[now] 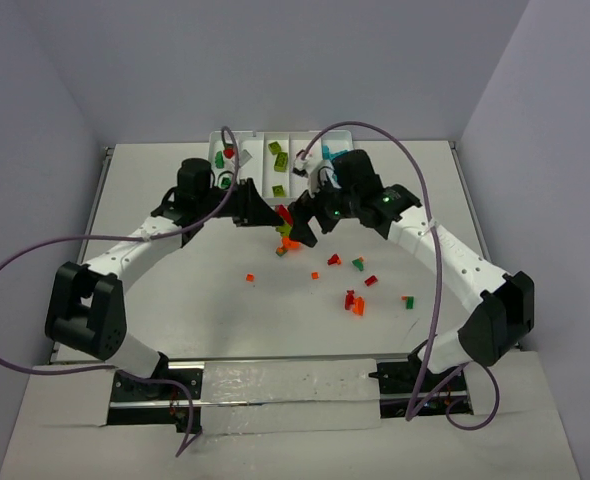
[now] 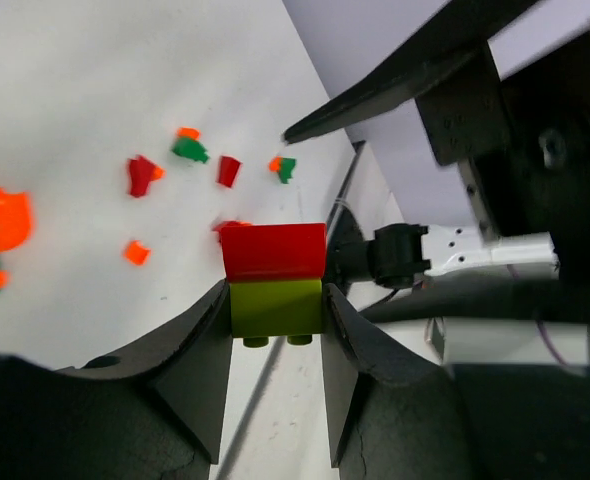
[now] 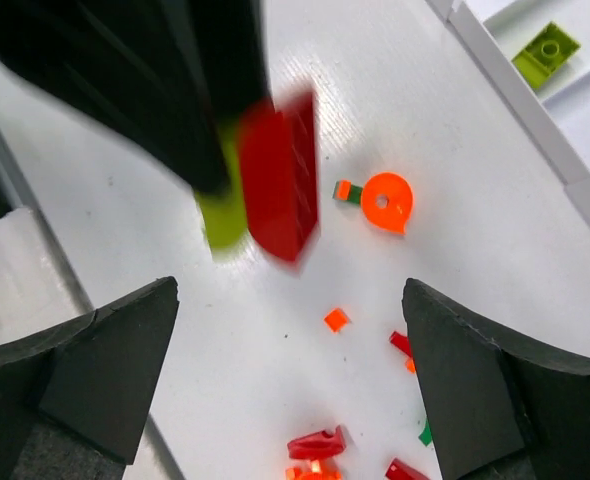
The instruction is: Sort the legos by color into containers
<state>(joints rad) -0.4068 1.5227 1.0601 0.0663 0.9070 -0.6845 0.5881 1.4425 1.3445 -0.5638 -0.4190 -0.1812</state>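
Left gripper (image 2: pixel 275 335) clamps the lime brick (image 2: pixel 275 306), red brick (image 2: pixel 273 250) stuck on top; right gripper (image 3: pixel 287 320) gapes wide. A misjudged pull could yank all 2 loose.

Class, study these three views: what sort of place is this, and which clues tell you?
Most likely a robotics lab test cell. A white table stands boxed in by bare pale walls, two cabled robot arms are bolted at its near edge, and loose legos lie near a white sorting tray.
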